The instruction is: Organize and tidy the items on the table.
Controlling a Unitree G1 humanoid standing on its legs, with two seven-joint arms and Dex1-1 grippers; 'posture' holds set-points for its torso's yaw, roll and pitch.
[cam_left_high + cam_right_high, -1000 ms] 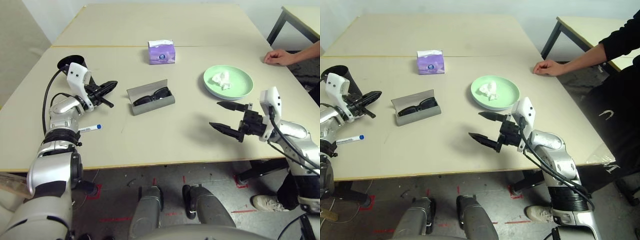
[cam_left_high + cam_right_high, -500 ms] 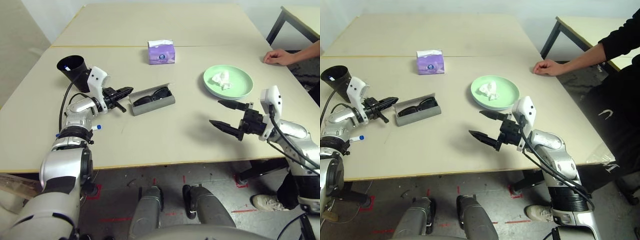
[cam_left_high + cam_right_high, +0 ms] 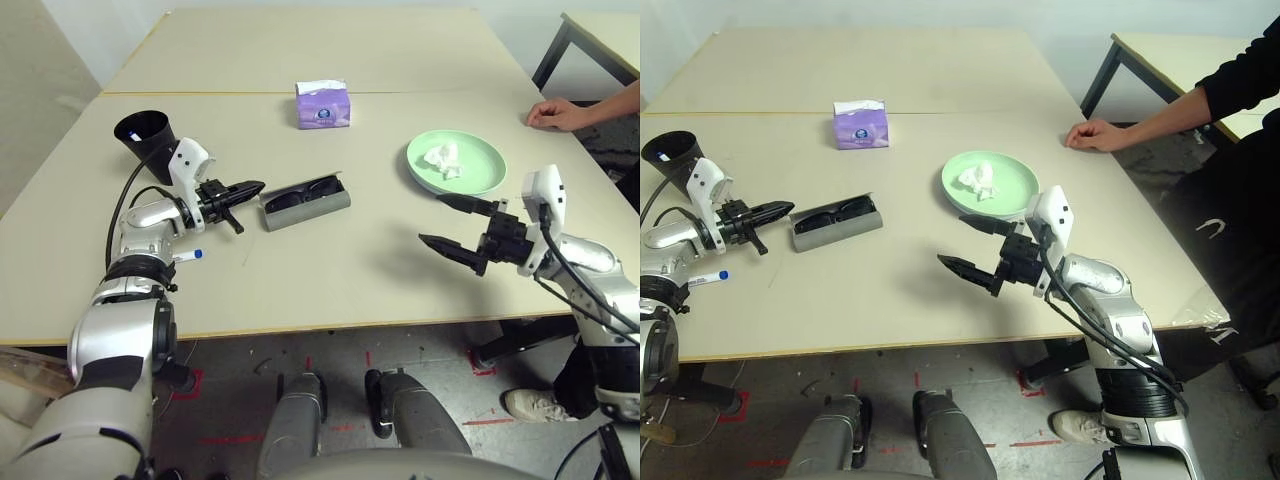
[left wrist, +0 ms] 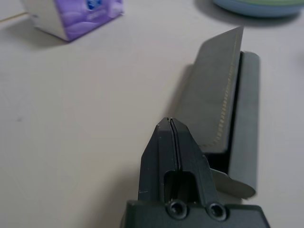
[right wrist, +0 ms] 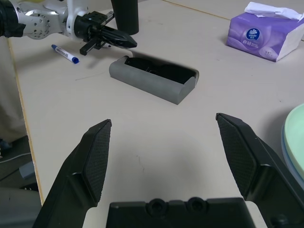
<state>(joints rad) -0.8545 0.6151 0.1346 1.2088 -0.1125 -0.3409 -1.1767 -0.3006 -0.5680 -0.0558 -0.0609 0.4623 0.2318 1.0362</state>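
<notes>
Left gripper (image 3: 262,186): two black fingers together, tips just beside the left end of the grey glasses case (image 3: 320,209); whether they touch it cannot be told. Right gripper (image 3: 430,218): fingers wide apart, nothing between them, above the bare near part of the table (image 3: 330,290). The case lies left of centre, its lid raised along the far side. The left wrist view shows the lid's outer face, with a line of pale stitching, and hides the black sunglasses (image 3: 837,214), which the head views show inside the case. The right wrist view shows the case's plain front wall and the whole blue-capped marker (image 5: 65,54), a white barrel with dark print; in the head views the left arm partly covers it. The case is oblong, smooth and matt; the sunglasses are dark-lensed and lie lengthwise in it. Farther out: a black cup (image 3: 146,142) beyond the left gripper; a purple tissue packet (image 5: 259,36) beyond the case; at right, a light-green plate (image 3: 1016,180) stacked on a light-blue plate (image 4: 259,8), with a crumpled white tissue (image 3: 444,158) in the upper one. A person's hand (image 3: 1097,136) rests at the table's right edge.
</notes>
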